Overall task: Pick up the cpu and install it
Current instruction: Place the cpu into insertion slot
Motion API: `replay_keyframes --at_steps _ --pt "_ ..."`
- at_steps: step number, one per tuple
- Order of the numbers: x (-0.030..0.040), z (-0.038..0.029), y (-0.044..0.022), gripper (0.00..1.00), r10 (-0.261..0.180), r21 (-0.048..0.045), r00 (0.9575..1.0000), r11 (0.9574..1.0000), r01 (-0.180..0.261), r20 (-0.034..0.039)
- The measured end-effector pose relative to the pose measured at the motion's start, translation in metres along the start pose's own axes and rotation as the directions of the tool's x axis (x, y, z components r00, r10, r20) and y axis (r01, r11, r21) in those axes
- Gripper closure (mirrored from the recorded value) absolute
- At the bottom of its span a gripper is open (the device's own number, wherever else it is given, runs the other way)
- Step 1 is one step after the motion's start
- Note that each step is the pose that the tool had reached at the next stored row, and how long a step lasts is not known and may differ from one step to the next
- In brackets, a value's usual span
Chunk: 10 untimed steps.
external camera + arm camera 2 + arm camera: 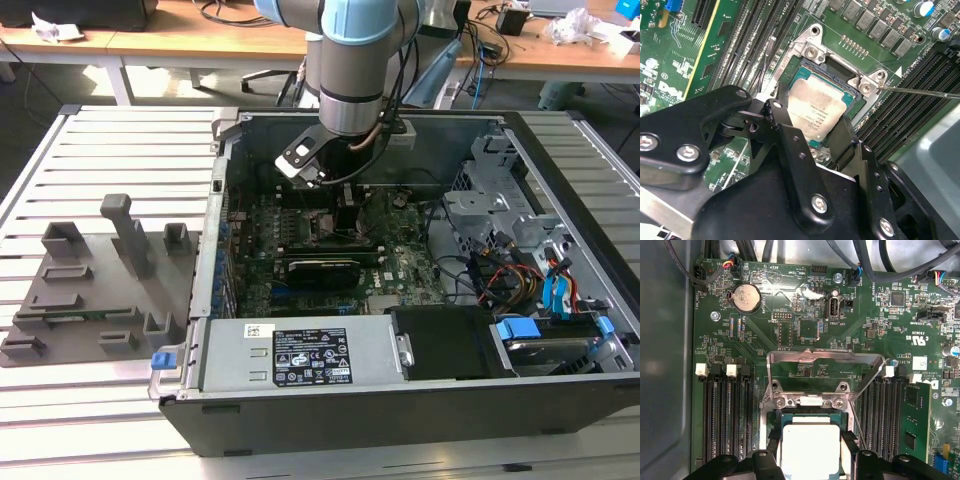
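two memory-slot banks [730,415] flank the socket [810,402] where the tool [810,436] clamps the cpu [811,456].

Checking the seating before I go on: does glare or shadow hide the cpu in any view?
First wrist view: the cpu glares near white, print washed out. Second wrist view: the cpu has glare on its upper part, print faintly visible lower down. Exterior view: dim under the arm.

1. The arm [350,60] is a thick silver-grey tube with pale blue joint caps and a dark ring.
2. A black cable [403,60] runs alongside it.
3. The gripper [815,127] is matt black, built of rounded, hinged links.
4. Round silver screws [688,152] stud those links.
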<state>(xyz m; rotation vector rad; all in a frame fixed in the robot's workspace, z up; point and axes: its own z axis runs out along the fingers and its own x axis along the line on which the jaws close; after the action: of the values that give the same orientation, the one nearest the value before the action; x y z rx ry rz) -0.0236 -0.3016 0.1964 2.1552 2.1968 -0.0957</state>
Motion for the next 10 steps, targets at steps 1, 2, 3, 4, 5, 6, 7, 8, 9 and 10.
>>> replay_keyframes --at_steps 1,2,3,4,5,6,7,8,9,10 --pt "0.0000 0.0001 0.0000 0.45 0.000 0.0000 1.0000 1.0000 0.000 0.0000" --pt "0.0000 0.0001 0.0000 0.45 0.000 -0.0002 1.0000 1.0000 0.000 0.0001" --pt "0.0002 0.0004 0.0000 0.38 0.000 -0.0005 1.0000 1.0000 0.000 -0.0012" --pt "0.0001 0.0002 -0.0001 0.38 0.000 -0.0002 1.0000 1.0000 0.000 -0.0003" --pt "0.0012 0.0001 -0.0002 0.38 0.000 0.0000 1.0000 1.0000 0.000 0.0000" --pt "0.0024 0.0000 -0.0001 0.38 0.000 -0.0001 1.0000 1.0000 0.000 -0.0001" --pt "0.0025 -0.0001 -0.0001 0.38 -0.001 -0.0001 1.0000 1.0000 0.001 0.0000" --pt "0.0026 -0.0001 -0.0001 0.38 -0.002 -0.0002 1.0000 1.0000 0.002 0.0000" --pt "0.0027 -0.0001 -0.0001 0.38 -0.002 -0.0003 1.0000 1.0000 0.002 -0.0001" --pt "0.0027 0.0000 -0.0001 0.38 -0.003 -0.0003 1.0000 1.0000 0.003 0.0000"
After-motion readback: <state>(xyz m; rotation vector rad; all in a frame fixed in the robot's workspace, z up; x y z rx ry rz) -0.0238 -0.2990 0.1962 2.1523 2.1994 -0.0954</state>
